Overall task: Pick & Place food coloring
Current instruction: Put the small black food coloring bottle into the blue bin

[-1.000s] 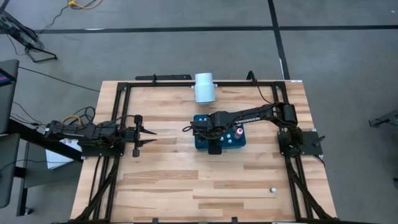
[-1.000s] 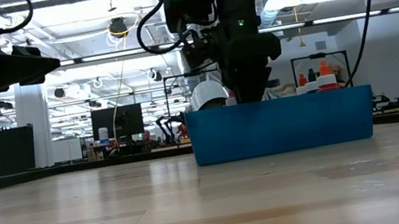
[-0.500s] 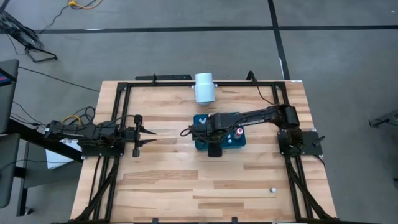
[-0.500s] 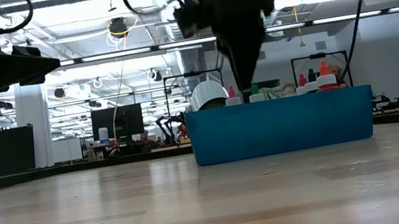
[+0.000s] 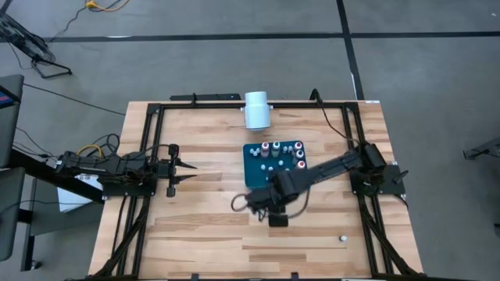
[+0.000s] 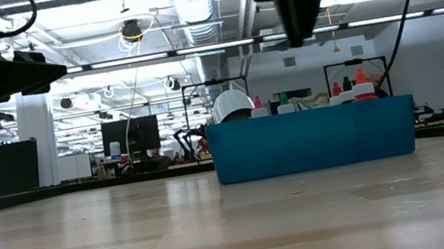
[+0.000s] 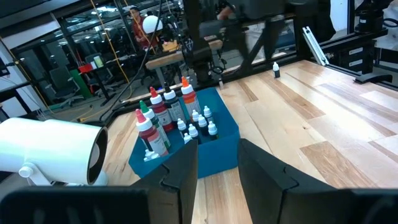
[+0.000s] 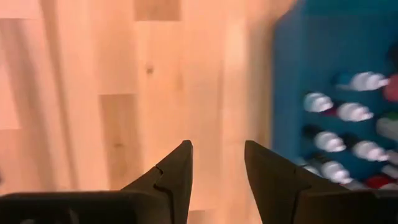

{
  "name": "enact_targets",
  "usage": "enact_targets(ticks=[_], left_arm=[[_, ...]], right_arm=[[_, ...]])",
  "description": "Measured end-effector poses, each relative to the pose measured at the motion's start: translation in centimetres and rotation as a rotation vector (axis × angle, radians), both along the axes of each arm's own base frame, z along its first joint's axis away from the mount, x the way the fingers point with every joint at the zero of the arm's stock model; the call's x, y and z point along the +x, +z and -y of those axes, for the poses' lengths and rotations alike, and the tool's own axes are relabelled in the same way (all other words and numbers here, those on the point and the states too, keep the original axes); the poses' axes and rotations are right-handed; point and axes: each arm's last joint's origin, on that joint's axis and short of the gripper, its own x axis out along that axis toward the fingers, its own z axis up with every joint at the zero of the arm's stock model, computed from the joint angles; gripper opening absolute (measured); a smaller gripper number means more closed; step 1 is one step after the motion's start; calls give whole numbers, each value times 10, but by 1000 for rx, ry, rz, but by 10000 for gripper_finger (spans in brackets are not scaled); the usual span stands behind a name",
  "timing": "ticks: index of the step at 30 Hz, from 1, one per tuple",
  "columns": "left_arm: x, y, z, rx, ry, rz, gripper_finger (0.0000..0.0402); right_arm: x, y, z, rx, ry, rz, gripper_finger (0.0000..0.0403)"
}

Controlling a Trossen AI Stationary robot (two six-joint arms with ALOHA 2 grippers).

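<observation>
With right tool [image 8: 216, 163] parted and holding nothing above bare surface [image 8: 93, 93] beside the tray [image 5: 253, 176], food coloring [image 5: 282, 153] stands upright, packed close in it; a descent slightly off probably topples neighbours. Left tool [image 7: 217, 165] waits apart, open.

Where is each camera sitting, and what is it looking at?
High view: above, looking straight down at the table, both arms and the blue tray.
Low view: at tabletop height, looking across at the tray's side; the right arm hangs above.
Left wrist view: on the left arm, past the left hand toward the food coloring and white cylinder.
Right wrist view: on the right arm, looking down past the open right hand at wood.
All four share the tray.
</observation>
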Motion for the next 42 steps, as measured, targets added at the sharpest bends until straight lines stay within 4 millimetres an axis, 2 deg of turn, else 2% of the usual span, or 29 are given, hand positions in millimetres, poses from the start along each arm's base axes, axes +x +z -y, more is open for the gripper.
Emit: enact_targets(ticks=[6,9,12,15,24,30,34,42], left_arm=[[0,0,0,0,0,0,105],[0,0,0,0,0,0,105],[0,0,0,0,0,0,105],[0,0,0,0,0,-1,105],[0,0,0,0,0,0,105],[0,0,0,0,0,0,105],[0,0,0,0,0,0,105],[0,0,0,0,0,0,105]], right_arm=[[-16,-2,-38,52,-120,-27,133],[-29,-2,-48,51,-317,-102,134],[-46,-1,-56,-26,-475,-171,134],[-61,0,-66,-93,-575,-216,132],[-89,-2,-98,-81,-819,-217,134],[-125,-16,-102,-107,-999,-388,138],[-147,-25,-99,-83,-1084,-424,142],[-172,-56,-90,12,-1125,-469,143]])
